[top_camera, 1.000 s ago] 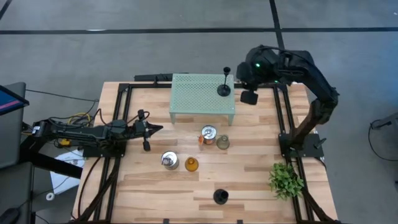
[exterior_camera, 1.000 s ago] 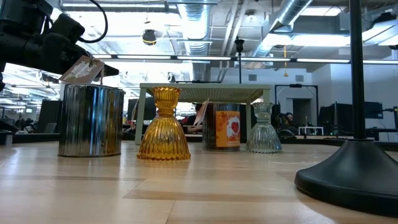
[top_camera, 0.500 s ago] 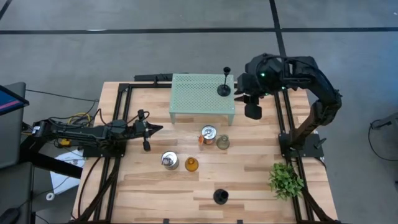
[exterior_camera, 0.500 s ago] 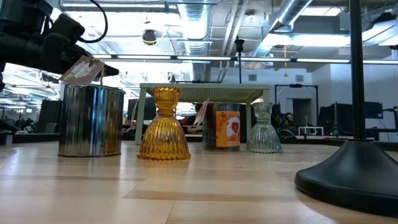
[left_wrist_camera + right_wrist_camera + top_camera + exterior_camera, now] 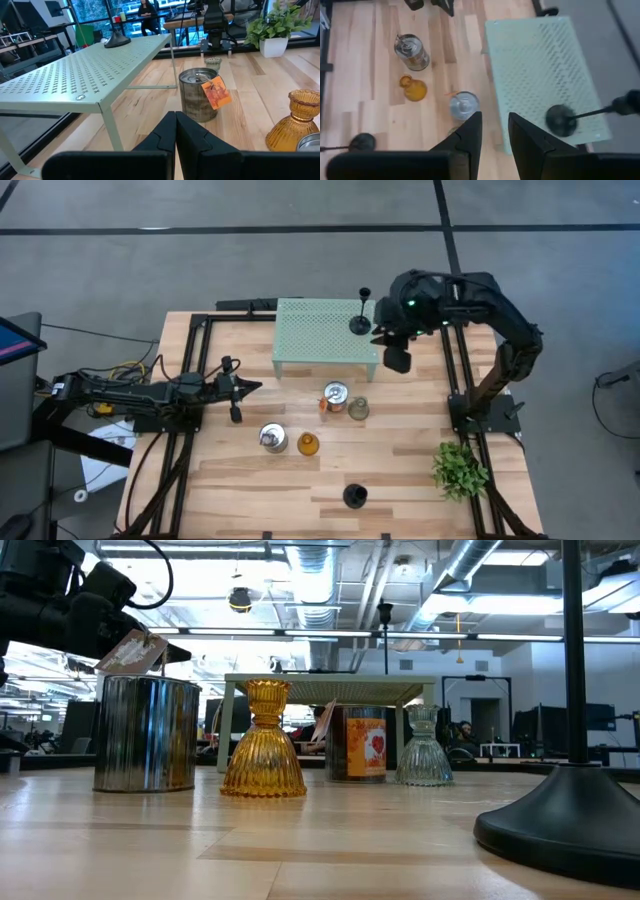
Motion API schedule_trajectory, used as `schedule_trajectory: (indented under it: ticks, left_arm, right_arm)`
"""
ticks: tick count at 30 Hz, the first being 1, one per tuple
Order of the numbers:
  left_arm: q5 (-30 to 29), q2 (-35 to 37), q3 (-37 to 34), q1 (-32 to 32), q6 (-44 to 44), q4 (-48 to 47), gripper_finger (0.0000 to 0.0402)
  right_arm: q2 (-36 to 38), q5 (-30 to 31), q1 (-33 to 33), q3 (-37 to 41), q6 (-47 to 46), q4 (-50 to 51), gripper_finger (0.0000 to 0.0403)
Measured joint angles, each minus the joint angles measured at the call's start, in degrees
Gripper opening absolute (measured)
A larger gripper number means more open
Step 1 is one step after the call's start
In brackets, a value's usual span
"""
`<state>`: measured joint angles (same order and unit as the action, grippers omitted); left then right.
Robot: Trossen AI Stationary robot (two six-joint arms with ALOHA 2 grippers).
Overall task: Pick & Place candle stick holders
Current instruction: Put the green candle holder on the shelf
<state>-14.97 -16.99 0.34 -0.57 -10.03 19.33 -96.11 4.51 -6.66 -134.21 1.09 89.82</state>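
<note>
A black slim-stemmed holder (image 5: 360, 323) stands by its round base on the pale green mesh stand (image 5: 325, 338), near its far right corner; it also shows in the right wrist view (image 5: 560, 120). On the table stand the orange-and-silver tin (image 5: 335, 396), the clear glass holder (image 5: 357, 409), the silvery jar (image 5: 271, 438), the amber glass holder (image 5: 308, 444) and another black holder (image 5: 355, 496). My right gripper (image 5: 397, 357) hangs open and empty in the air by the stand's right end. My left gripper (image 5: 245, 388) is shut and empty, left of the stand.
A leafy green plant (image 5: 460, 470) stands at the near right. Dark frame rails (image 5: 455, 380) run along both table sides. In the low view the jar (image 5: 147, 733), amber holder (image 5: 263, 740), tin (image 5: 358, 743) and clear holder (image 5: 424, 747) stand in a row.
My right gripper has gone toward the table's near edge and a little left, coming down along the stand's right end. The holders and my left arm have kept still.
</note>
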Motion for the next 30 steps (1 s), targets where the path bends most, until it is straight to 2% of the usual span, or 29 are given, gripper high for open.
schedule_trajectory:
  ticks: [5,10,16,23,30]
  left_arm:
    - [0.01,-0.02,0.00,0.01,-0.01,-0.07,0.0008]
    - [0.01,-0.85,0.00,0.01,0.00,-0.45,0.0008]
    - [0.01,-2.98,0.00,0.01,0.01,-0.44,0.0008]
    - [0.02,-5.82,0.00,0.01,0.01,-0.16,0.0008]
    - [0.04,-6.01,0.00,0.00,2.37,0.89,0.0008]
  right_arm:
    - [1.16,1.98,5.15,4.79,-0.98,0.06,0.0064]
    - [4.47,8.60,10.83,11.88,-1.95,0.20,0.0035]
    - [11.00,16.37,15.53,24.43,-10.80,-0.92,0.0006]
    - [19.37,16.54,18.61,46.45,-11.68,-14.54,0.0002]
    - [27.20,16.28,20.35,68.23,-11.95,-33.94,0.0002]
